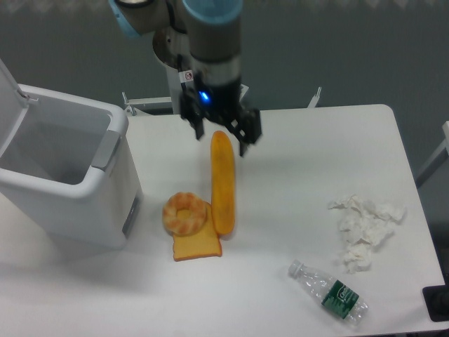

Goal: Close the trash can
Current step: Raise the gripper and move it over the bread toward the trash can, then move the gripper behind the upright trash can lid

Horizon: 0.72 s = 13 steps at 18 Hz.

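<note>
The trash can [66, 172] is a large white boxy bin at the left of the table. It stands open, its lid [8, 83] tipped up at the far left edge of the view, and its inside looks bare. My gripper [222, 140] hangs open above the far end of the long baguette, well to the right of the bin, with nothing between its fingers.
A baguette [222, 181], a bagel [186, 213] and a toast slice [197, 245] lie mid-table. Crumpled white tissue [365, 228] and a plastic bottle [330, 293] lie at the right. The arm's base post [189, 84] stands behind the table.
</note>
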Motion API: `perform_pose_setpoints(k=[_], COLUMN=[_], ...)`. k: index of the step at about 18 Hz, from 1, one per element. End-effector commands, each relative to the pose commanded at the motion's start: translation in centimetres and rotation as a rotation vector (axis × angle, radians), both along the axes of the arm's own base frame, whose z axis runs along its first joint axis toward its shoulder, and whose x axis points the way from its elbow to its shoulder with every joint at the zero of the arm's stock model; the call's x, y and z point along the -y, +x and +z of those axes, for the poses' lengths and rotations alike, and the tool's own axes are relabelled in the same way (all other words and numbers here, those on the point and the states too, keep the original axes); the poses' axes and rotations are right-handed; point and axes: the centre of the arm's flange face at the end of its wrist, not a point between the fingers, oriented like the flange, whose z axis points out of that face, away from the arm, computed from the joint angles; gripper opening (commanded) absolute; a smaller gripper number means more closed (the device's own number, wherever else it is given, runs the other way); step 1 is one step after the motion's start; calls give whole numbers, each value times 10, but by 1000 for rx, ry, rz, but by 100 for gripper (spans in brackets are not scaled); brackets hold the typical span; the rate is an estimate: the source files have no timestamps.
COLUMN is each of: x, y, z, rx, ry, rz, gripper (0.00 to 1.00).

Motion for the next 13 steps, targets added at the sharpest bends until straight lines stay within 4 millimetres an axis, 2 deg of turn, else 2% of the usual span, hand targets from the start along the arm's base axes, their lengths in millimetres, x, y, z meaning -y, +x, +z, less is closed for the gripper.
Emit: perform_pose_setpoints(k=[3, 7, 10, 13], x=[-6, -16, -22, -26], y=[41, 106, 144, 173], z=[10, 19, 23, 31], rx=[13, 67, 144, 232], ry=[18, 35, 82, 137], rz=[-24, -86, -111, -130], gripper=[100, 100, 100, 100])
